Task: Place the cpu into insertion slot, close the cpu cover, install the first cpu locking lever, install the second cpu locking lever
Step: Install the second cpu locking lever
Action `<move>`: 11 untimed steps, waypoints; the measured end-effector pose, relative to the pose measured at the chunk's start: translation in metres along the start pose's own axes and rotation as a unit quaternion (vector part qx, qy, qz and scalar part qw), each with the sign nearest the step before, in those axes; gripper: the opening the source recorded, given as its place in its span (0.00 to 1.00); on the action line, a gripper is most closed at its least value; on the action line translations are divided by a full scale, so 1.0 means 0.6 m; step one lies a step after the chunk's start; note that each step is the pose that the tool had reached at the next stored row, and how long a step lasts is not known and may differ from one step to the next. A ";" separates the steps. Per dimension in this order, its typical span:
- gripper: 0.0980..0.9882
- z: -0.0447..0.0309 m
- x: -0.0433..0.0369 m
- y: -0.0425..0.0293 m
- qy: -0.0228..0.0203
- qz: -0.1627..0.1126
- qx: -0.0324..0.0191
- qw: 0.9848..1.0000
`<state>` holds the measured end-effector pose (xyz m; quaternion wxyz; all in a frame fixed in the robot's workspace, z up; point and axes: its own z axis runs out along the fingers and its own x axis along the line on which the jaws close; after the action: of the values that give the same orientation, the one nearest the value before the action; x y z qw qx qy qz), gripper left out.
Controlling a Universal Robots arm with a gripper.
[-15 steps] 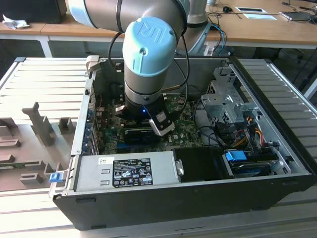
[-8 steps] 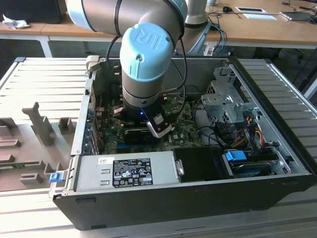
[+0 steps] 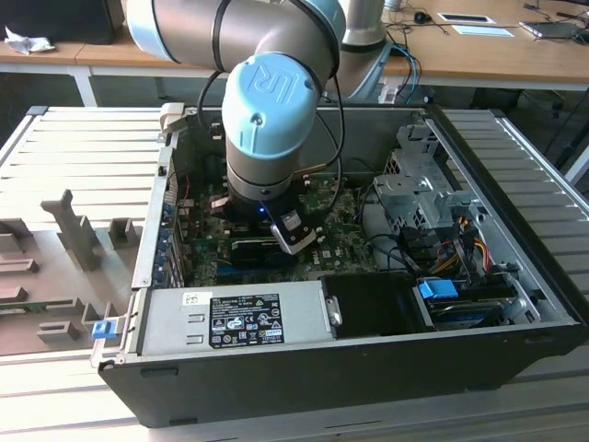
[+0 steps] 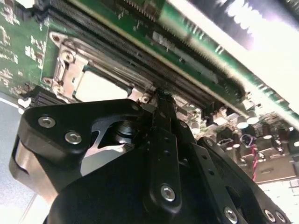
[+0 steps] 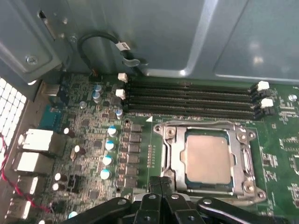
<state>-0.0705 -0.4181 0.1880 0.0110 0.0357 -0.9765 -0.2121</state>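
I am holding the arm low inside the open computer case (image 3: 515, 304), the gripper (image 5: 161, 183) hanging just over the near edge of the insertion slot (image 5: 169, 140) on the green motherboard (image 5: 140, 154); its fingers (image 4: 163, 112) are drawn narrow, tips together, with nothing between them that I can see. The cpu (image 5: 208, 157) is lying flat in the slot just beyond the fingertips, its dull metal top showing through the cut-out of the cpu cover (image 5: 243, 161); in the first wrist view the cover is lying down around the chip, and I judge placing and closing to be done. In the second wrist view the fingertips are sitting right at the corner of the silvery frame (image 4: 65, 65), beside the long black memory slots (image 5: 191, 98); whether they are touching a locking lever I cannot tell. I judge the lever work to be the step in hand; doing it well means pressing with the closed tips on the lever alone, keeping clear of the chip's top and the small capacitors (image 5: 108, 144) off to one side of the gripper, and moving slowly so the fingertips do not slip off the lever.
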 end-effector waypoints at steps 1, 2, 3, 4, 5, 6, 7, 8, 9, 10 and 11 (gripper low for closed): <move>0.01 0.001 0.002 0.001 0.000 0.000 -0.001 1.000; 0.01 0.001 0.003 0.001 0.000 0.000 -0.001 1.000; 0.01 0.000 0.004 0.002 0.000 0.000 -0.001 1.000; 0.01 -0.003 0.004 0.003 0.000 0.000 -0.002 1.000; 0.01 -0.012 0.004 0.007 0.000 0.000 -0.001 1.000; 0.01 -0.018 0.004 0.010 0.000 0.000 -0.002 1.000; 0.01 -0.026 0.004 0.014 0.000 0.000 -0.001 1.000; 0.01 -0.035 0.004 0.018 0.000 0.000 -0.001 1.000; 0.01 -0.039 0.004 0.019 0.000 0.000 -0.001 1.000; 0.01 -0.041 0.004 0.021 0.000 0.000 -0.001 1.000; 0.01 -0.044 0.004 0.022 0.000 0.000 -0.001 1.000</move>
<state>-0.0728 -0.4173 0.2176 0.0114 0.0356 -0.9763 -0.2133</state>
